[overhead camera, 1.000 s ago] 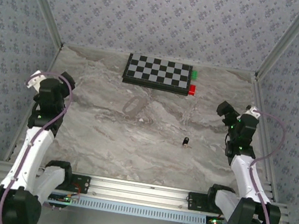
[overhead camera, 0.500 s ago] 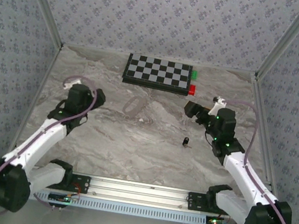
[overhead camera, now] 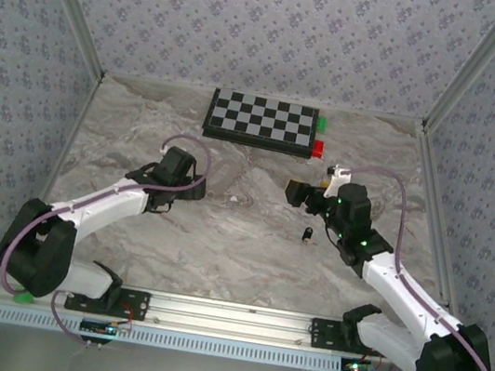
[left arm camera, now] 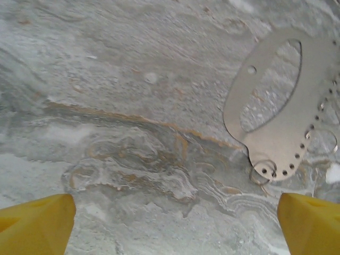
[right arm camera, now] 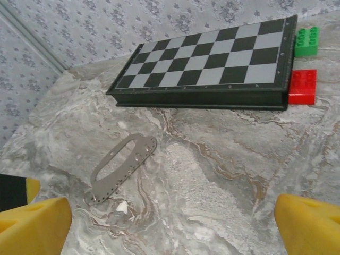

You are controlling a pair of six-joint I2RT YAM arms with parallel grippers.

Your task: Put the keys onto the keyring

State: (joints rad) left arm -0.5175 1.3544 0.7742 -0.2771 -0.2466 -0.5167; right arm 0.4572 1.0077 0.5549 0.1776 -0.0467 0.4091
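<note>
The keyring (left arm camera: 276,133) is a flat pale metal oval with a long slot, a row of small holes and a tiny wire ring at its near end. It lies on the marble ahead and to the right of my open left gripper (left arm camera: 172,228). Its yellow fingertips (left arm camera: 34,223) are wide apart with bare marble between them. From above, the left gripper (overhead camera: 200,187) sits just left of the keyring (overhead camera: 224,173). The small black key (overhead camera: 307,235) lies alone on the table, just below my open right gripper (overhead camera: 296,193). In the right wrist view the keyring (right arm camera: 123,167) lies ahead-left of that empty gripper (right arm camera: 172,228).
A folded chessboard (overhead camera: 261,121) lies at the back of the table, with a green block (overhead camera: 322,123) and a red block (overhead camera: 319,147) at its right end. Patterned walls close in the sides and back. An aluminium rail (overhead camera: 227,312) runs along the near edge.
Both arms have swung in from the table's sides toward the middle. The left gripper now nears the keyring and the right one hovers by the key. Both stay open.
</note>
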